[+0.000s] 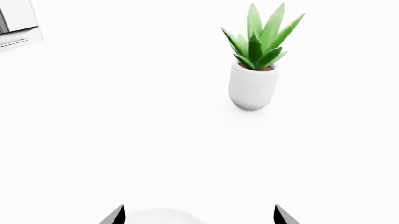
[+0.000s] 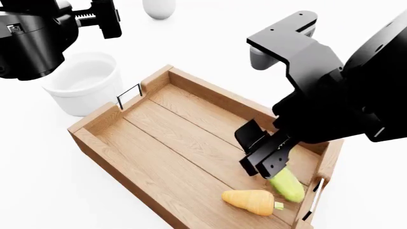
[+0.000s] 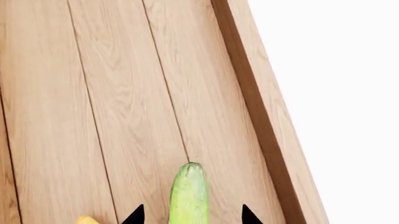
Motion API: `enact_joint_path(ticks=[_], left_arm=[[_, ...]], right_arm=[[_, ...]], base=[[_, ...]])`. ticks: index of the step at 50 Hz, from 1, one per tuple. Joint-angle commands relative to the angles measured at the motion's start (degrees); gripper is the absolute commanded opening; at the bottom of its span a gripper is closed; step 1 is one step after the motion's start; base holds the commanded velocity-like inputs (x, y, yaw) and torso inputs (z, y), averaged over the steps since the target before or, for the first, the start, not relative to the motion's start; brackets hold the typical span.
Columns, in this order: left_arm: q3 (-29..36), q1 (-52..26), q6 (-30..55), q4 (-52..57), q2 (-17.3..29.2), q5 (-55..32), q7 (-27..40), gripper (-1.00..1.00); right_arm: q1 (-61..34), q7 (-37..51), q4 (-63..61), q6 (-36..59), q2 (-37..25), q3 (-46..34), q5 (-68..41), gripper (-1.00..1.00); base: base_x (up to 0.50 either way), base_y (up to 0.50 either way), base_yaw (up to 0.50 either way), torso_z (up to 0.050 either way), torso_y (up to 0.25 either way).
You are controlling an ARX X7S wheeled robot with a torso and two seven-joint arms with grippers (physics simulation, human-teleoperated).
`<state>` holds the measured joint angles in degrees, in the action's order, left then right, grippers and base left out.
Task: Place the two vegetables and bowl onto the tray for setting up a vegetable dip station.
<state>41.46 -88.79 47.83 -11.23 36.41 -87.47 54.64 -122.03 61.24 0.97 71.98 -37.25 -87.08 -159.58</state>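
Left wrist view shows the left gripper (image 1: 199, 215) spread, its tips straddling the bowl (image 1: 163, 216) rim. Head view puts the bowl (image 2: 83, 82) outside the tray (image 2: 130, 164), beside its far short end, nearest the left arm; the carrot (image 2: 250, 201) lies inside. Right wrist view shows the right gripper (image 3: 190, 215) spread around the cucumber (image 3: 188, 193), whose long axis runs between the tips along the planks.

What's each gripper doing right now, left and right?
Left gripper: open, holding nothing, fingertips either side of the bowl rim.
Right gripper: open, straddling the cucumber lying in the tray; no visible grip on it.
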Motion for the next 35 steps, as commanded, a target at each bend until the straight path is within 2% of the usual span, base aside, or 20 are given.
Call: enact_joint_path(ticks=[1, 17, 28, 35], left_arm=[[0.1, 0.1, -0.1, -0.2, 0.0, 0.2, -0.2, 1.0], [0.1, -0.1, 0.0, 0.0, -0.1, 0.0, 0.0, 1.0], [0.0, 0.0, 0.0, 0.4, 0.1, -0.2, 0.2, 1.0], [-0.1, -0.1, -0.1, 0.6, 0.3, -0.3, 0.3, 1.0]], right_arm=[[-0.7, 0.4, 0.0, 0.1, -0.4, -0.8, -0.2, 1.0], [-1.5, 0.0, 0.8, 0.3, -0.1, 0.1, 0.7, 1.0], [-5.2, 0.5, 3.2, -0.1, -0.9, 3.3, 2.6, 1.0], [-6.4, 0.8, 4.8, -2.4, -2.1, 6.9, 7.4, 1.0]], base=[[0.0, 0.0, 0.0, 0.0, 0.0], [0.0, 0.0, 0.0, 0.0, 0.0], [0.0, 0.0, 0.0, 0.0, 0.0], [0.0, 0.0, 0.0, 0.0, 0.0]])
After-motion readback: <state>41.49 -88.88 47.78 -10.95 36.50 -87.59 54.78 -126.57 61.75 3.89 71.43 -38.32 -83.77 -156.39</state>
